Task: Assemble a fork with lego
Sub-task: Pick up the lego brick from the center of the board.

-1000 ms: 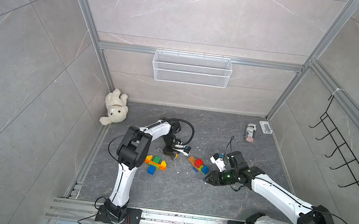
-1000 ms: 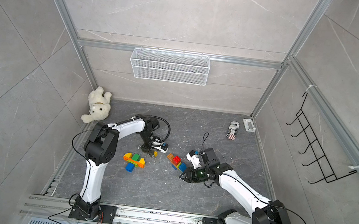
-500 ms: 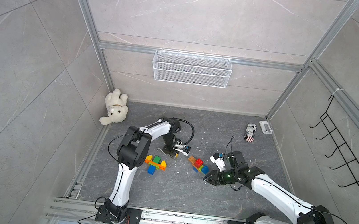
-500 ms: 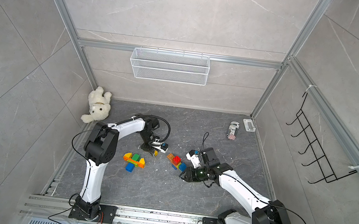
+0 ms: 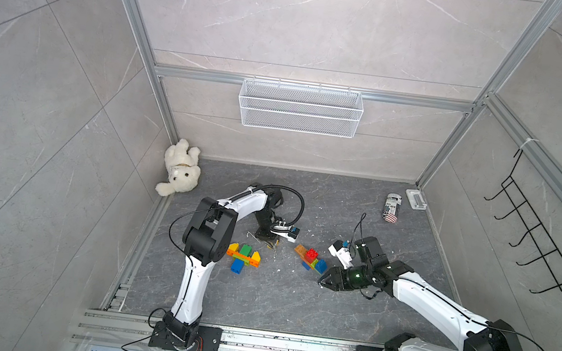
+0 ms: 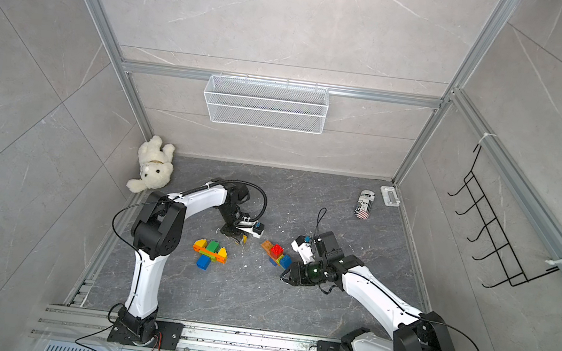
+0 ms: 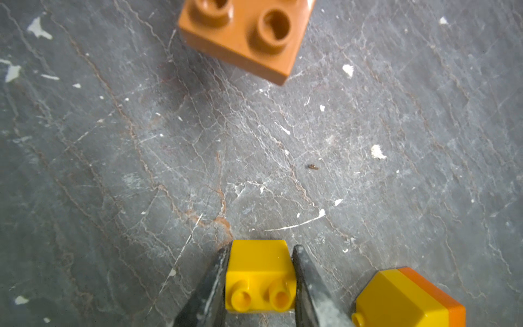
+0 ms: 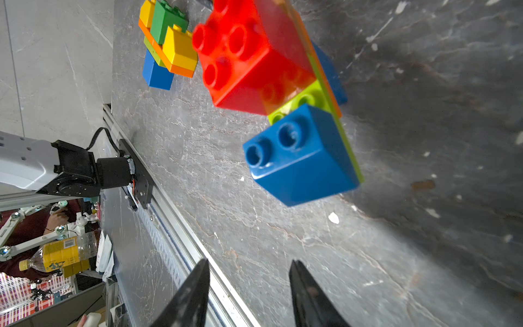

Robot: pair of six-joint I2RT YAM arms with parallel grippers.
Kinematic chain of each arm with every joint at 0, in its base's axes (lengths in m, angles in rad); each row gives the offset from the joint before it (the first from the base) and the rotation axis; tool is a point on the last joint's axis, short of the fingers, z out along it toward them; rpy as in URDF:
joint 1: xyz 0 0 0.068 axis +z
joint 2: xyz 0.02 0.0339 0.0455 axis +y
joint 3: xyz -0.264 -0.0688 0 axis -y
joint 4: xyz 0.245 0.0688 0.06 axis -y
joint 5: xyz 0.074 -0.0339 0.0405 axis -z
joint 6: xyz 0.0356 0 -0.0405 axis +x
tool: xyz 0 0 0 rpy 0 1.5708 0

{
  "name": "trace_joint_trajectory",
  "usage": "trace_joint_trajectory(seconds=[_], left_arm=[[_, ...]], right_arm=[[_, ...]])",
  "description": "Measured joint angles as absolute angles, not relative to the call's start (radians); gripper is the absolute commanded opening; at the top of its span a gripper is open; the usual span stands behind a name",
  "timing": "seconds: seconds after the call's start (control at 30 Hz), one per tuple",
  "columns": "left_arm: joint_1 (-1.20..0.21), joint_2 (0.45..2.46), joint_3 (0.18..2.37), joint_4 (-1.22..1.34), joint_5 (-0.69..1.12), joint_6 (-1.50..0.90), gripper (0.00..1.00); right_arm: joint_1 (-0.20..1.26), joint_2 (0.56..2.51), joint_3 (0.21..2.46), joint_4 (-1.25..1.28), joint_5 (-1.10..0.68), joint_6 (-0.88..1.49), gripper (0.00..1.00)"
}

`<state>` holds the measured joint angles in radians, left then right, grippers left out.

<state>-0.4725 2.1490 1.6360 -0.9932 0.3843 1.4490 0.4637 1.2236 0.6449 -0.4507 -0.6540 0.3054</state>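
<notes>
Looks light, hard and slick, so best pinched across the flat side walls below the studs; so with the small yellow brick (image 7: 260,276), clamped in the left claw (image 7: 260,250) down at the floor, just beside the half-built cluster (image 5: 244,254), with wrist bent steeply down and elbow folded. Holds the right claw (image 8: 249,264) apart and empty, stretched low toward the red, lime and blue stack (image 8: 283,99), near but not touching.

Yel. brick (image 7: 259,276), brown brick (image 7: 243,45) (floor (image 7: 141,147): grey marbled).
</notes>
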Motion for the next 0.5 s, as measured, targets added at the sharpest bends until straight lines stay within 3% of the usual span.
trace_joint_trajectory(seconds=[0.2,0.5], left_arm=[[-0.471,2.109,1.631,-0.994,0.387,1.379,0.07],[-0.471,1.985,1.605,-0.994,0.417,1.384,0.06]], right_arm=[[0.442,1.156,0.639,-0.458,-0.635,0.404,0.73],[0.440,1.028,0.428,-0.167,-0.596,0.754,0.74]])
